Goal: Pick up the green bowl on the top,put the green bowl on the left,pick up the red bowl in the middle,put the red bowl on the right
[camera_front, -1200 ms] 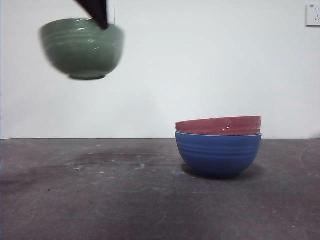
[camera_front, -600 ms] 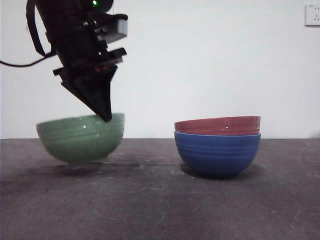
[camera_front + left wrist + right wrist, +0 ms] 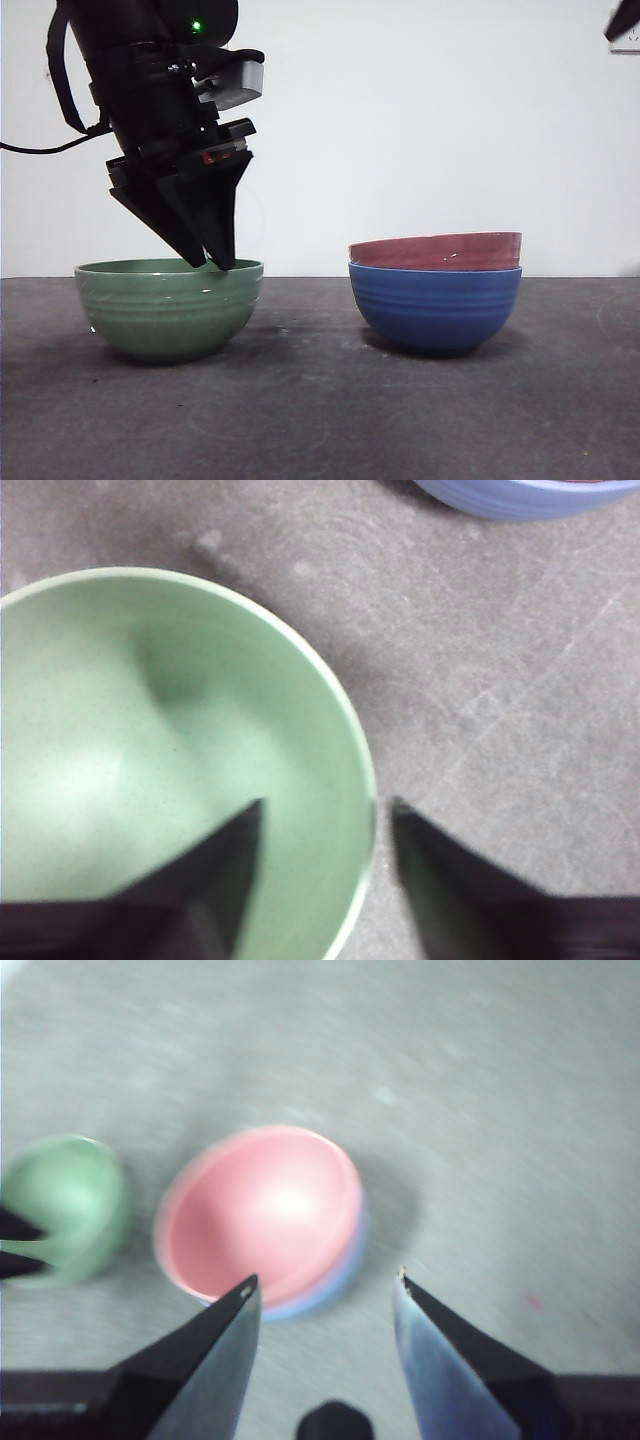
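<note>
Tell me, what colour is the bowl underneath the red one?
Blue. The blue bowl under the red bowl shows best in the front view.

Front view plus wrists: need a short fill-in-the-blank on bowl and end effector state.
1. The green bowl rests on the ____.
2. The red bowl sits nested in the ____ bowl.
3. The left end effector straddles the green bowl's ____ with jaws apart.
4. The right end effector hangs to the right of the ____ bowl.

Missing words: table; blue; rim; red
</note>
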Robot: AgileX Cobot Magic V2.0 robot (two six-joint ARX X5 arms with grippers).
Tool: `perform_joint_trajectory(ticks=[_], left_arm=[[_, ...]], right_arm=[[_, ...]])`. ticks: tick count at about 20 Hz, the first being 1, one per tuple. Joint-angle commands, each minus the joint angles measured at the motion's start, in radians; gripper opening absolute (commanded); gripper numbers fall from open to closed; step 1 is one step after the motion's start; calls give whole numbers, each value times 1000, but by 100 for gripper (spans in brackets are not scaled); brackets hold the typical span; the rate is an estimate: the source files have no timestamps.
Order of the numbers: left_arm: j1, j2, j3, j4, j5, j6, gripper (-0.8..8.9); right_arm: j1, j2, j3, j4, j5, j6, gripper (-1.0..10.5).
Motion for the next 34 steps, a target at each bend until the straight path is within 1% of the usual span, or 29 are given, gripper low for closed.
perform_joint_trajectory(ticks=[1, 2, 3, 4, 6, 10, 11, 13, 15, 17, 21, 23, 25, 27, 28, 29, 32, 33, 34], left_arm=[[3, -5, -8, -8, 2, -64, 325], [13, -27, -8, -15, 2, -68, 324], [24, -64, -8, -20, 2, -67, 324], [31, -115, -8, -20, 2, -66, 324], [41, -237, -8, -20, 8, -67, 324], [97, -476, -8, -58, 8, -79, 323], [114, -526, -8, -80, 8, -82, 323], [142, -609, -8, -124, 7, -82, 323], [163, -671, -8, -159, 3, -82, 323], [175, -711, -8, -185, 1, -82, 323], [185, -731, -8, -227, 0, -82, 323], [185, -730, -8, -235, 1, -81, 323], [185, -730, -8, -235, 1, -81, 323], [185, -730, -8, -236, 1, -81, 322], [185, -730, -8, -237, 0, -81, 322], [185, -730, -8, -238, 1, -81, 322], [185, -730, -8, -239, 1, -81, 318], [185, -730, -8, -239, 1, -81, 318], [185, -730, -8, -240, 1, -81, 319]], right_arm=[[16, 19, 17, 23, -54, -16, 231], [33, 40, 39, 10, -52, -41, 255], [56, 72, 70, -13, -49, -65, 320], [83, 113, 110, -40, -45, -66, 355], [149, 213, 203, -103, -32, -114, 349], [314, 442, 418, -265, 95, -249, 345], [358, 496, 464, -302, 150, -291, 344], [438, 593, 525, -343, 270, -346, 344], [489, 674, 536, -344, 325, -381, 344], [510, 749, 536, -347, 322, -386, 343], [513, 856, 536, -347, 318, -385, 334], [511, 891, 536, -347, 315, -385, 264], [511, 914, 536, -348, 311, -385, 243], [511, 928, 536, -351, 258, -385, 243], [510, 933, 536, -352, 249, -386, 242], [510, 934, 536, -352, 249, -386, 208], [510, 934, 536, -354, 246, -385, 21], [510, 934, 536, -355, 247, -386, -15], [509, 934, 536, -355, 248, -386, -13]])
